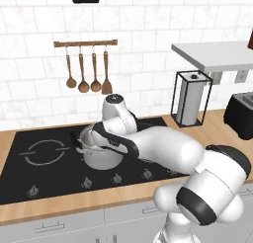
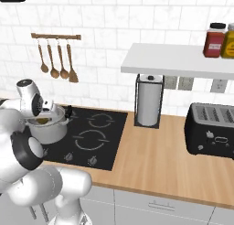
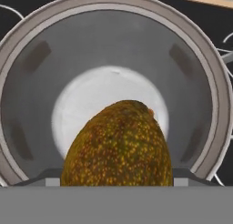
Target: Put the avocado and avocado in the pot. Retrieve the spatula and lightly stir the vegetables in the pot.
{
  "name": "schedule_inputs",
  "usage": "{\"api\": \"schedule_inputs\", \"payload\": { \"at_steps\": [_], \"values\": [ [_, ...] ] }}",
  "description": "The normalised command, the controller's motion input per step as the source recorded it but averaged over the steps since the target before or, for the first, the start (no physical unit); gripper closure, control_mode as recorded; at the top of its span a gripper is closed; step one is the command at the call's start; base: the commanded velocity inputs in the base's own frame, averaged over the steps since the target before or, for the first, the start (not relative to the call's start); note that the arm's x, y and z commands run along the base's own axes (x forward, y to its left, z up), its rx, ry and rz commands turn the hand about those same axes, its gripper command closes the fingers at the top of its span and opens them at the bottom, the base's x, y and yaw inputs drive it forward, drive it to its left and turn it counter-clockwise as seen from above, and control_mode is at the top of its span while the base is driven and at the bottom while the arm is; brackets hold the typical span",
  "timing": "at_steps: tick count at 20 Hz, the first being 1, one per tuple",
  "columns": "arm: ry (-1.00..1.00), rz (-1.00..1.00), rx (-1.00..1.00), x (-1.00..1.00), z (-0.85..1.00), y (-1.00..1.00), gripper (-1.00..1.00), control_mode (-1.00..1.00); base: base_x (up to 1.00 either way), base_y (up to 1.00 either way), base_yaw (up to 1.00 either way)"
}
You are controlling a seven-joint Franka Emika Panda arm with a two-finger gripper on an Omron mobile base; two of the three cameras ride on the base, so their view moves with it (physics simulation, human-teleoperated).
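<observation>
The steel pot fills the hand view from straight above, its pale floor bare. A dark olive-brown speckled avocado sits between the fingers of my gripper, which is shut on it over the pot's opening. From the left base view the pot stands on the black cooktop, and my wrist hangs over it and hides the fingers. In the right base view the hand reaches down into the mouth of the pot, where a bit of the avocado shows. The spatula hangs on the wall rail.
Wooden spoons and a wooden spatula hang on a wall rail behind the cooktop. A paper towel holder stands on the wooden counter, a black toaster further right. A shelf carries jars.
</observation>
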Motion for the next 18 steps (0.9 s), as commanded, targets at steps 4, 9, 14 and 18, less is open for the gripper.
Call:
{"api": "schedule_inputs", "payload": {
  "at_steps": [4,9,14,18],
  "values": [
    [0.00,0.00,0.00,0.06,0.00,0.00,-1.00,-1.00,0.00,0.00,0.00],
    [0.00,0.00,0.00,0.00,0.04,0.00,-1.00,-1.00,0.00,0.00,0.00],
    [-0.08,0.00,0.03,-0.23,0.55,-0.01,-1.00,-1.00,0.00,0.00,0.00],
    [-0.22,0.00,0.13,-0.56,1.00,-0.12,-1.00,-1.00,0.00,0.00,0.00]
  ]
}}
